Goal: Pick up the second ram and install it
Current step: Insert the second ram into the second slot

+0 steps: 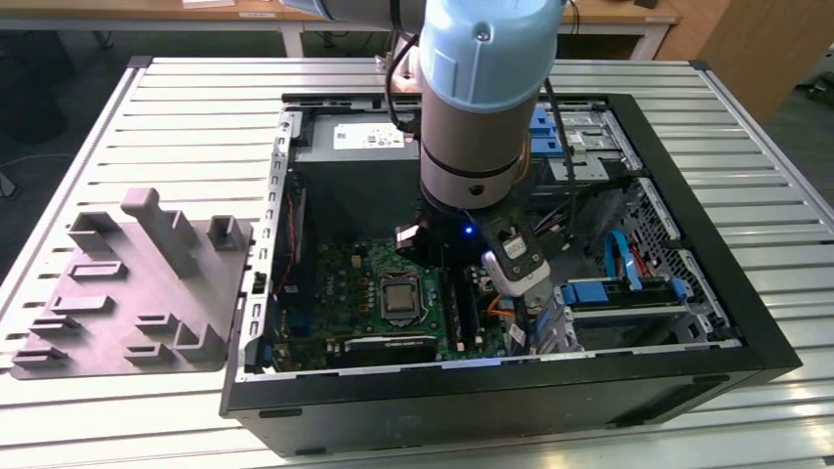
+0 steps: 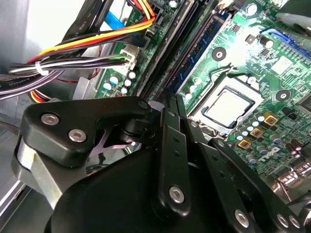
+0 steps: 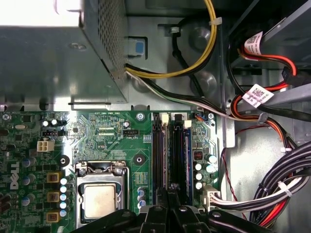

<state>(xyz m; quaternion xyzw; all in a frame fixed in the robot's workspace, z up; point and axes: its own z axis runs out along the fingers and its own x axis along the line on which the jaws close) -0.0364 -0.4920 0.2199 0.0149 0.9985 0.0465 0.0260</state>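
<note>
My gripper (image 1: 448, 291) hangs low inside the open computer case (image 1: 769, 342), over the motherboard (image 3: 112, 131). Its fingers look shut, with the tips (image 3: 167, 196) right above the memory slots (image 3: 159, 155) beside the processor socket (image 3: 101, 196). A thin dark stick with a bluish tint, a ram (image 3: 180, 155), stands in one slot close to the tips, and it also shows in the second wrist view (image 2: 204, 39). I cannot tell whether this is the second ram, nor whether anything thin sits between the tips (image 2: 164, 94).
Cable bundles (image 3: 272, 194) run beside the slots, with orange and yellow wires (image 2: 97, 41) close by. The power supply (image 1: 371, 137) fills the case's far end and blue drive brackets (image 1: 612, 291) sit at the exterior view's right. A grey fixture (image 1: 131, 293) lies on the slatted table.
</note>
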